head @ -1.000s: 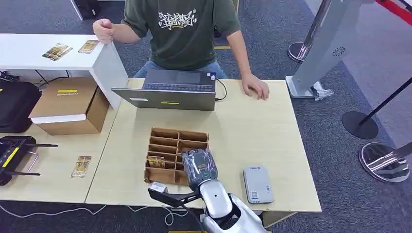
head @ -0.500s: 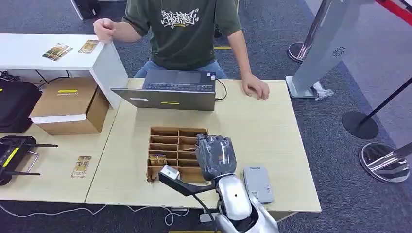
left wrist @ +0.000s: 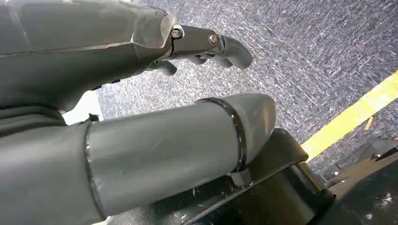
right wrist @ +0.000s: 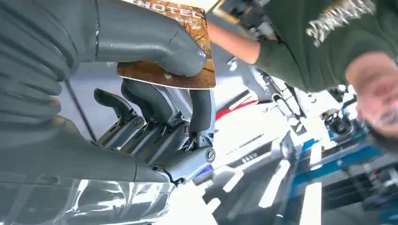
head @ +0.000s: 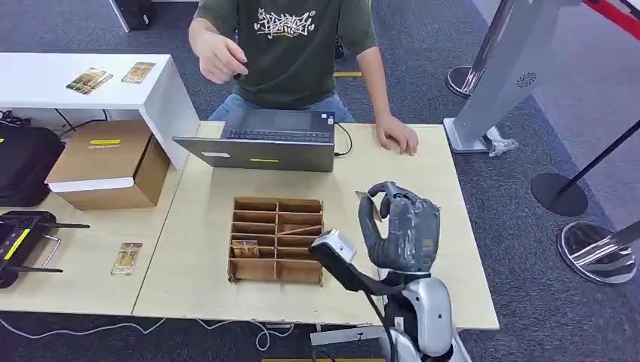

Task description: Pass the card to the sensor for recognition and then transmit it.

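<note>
Brown printed hotel card (right wrist: 180, 44) pinched between the thick grey thumb and darker fingers (right wrist: 155, 101) of the right hand (head: 400, 230), raised above the pale wooden table (head: 392, 192) with the card's edge (head: 367, 197) just visible at the fingertips in the head view. Held clear of the tabletop, to the right of the brown cardboard divider tray (head: 276, 240). One more card (head: 244, 248) standing in a left compartment of that tray. Could not make out the sensor, hidden behind the raised hand and forearm.

Left hand (left wrist: 141, 93) hanging over dark speckled carpet crossed by a yellow stripe (left wrist: 352, 115), fingers (left wrist: 216, 44) apart from the thumb and nothing between them.

Grey open laptop (head: 264, 139) sat at the far edge of the table, a person in a dark green printed T-shirt (head: 290, 41) behind it, one hand (head: 396, 136) resting flat on the wood, the other hand (head: 219, 56) lifted in the air. Brown cardboard box (head: 109, 162) lay left of the table, beside a white shelf (head: 68, 83) carrying two more cards (head: 89, 79). Another card (head: 127, 259) lay flat on the neighbouring table surface.
</note>
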